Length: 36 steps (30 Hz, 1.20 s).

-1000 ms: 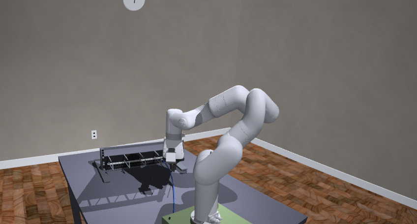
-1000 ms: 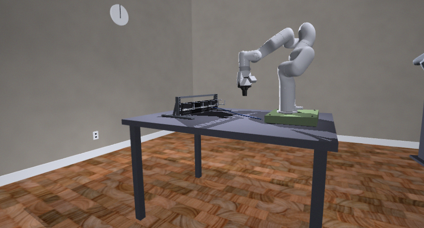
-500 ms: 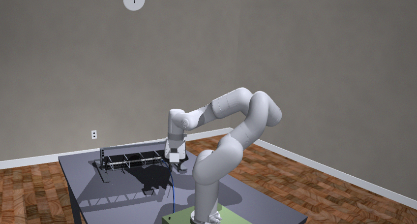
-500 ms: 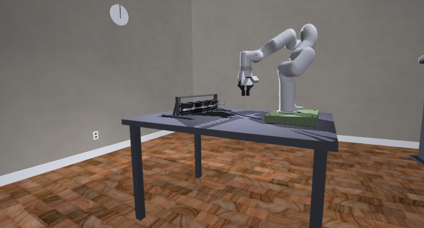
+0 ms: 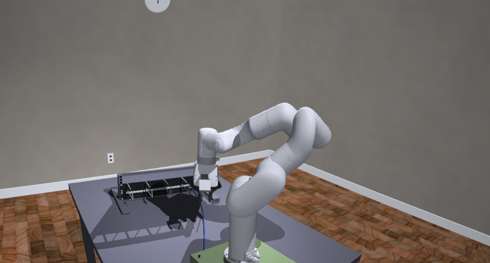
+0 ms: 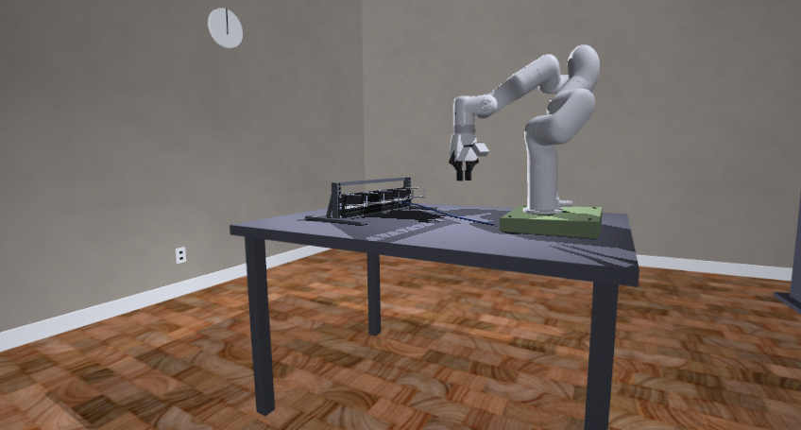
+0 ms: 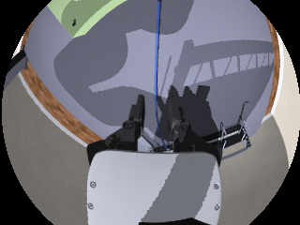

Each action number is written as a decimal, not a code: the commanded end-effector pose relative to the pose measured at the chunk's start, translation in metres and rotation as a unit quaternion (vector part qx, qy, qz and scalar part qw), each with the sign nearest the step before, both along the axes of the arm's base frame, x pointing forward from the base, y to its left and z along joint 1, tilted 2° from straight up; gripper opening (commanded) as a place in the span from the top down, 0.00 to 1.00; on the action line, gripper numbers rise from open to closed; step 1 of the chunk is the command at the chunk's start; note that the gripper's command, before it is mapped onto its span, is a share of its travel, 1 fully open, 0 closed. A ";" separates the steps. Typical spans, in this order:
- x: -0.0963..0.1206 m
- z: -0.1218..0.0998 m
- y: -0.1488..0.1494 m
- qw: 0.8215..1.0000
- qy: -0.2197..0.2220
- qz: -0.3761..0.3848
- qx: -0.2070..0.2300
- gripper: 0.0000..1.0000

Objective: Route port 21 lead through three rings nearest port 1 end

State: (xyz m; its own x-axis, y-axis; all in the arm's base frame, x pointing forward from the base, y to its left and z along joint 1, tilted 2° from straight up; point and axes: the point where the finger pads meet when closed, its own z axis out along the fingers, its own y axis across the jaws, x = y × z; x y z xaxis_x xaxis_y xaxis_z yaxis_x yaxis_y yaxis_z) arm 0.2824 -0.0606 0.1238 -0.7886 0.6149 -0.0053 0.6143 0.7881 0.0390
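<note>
The fingers (image 6: 464,174) stand partly apart, holding nothing, above the rack's (image 6: 335,199) right end. The blue lead (image 5: 203,219) lies on the table (image 6: 438,245) — running toward the green base plate (image 6: 587,223), away from the table's edges.

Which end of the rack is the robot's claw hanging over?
The claw hangs above the rack's end nearest the green base, where the blue lead comes out; the far end has no lead.
</note>
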 end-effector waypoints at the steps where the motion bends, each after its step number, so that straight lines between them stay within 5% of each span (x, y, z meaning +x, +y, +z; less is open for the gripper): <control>1: 0.001 0.001 0.000 1.000 -0.001 0.000 0.000 0.67; 17: 0.001 -0.009 0.000 1.000 -0.001 0.000 0.000 0.67; 36: 0.003 -0.081 0.001 1.000 -0.001 0.000 0.000 0.67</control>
State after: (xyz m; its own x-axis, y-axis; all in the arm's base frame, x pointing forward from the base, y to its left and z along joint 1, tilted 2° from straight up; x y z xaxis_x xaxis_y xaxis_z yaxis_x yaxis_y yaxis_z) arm 0.2797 -0.0597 0.0651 -0.7882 0.6154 -0.0060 0.6147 0.7878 0.0397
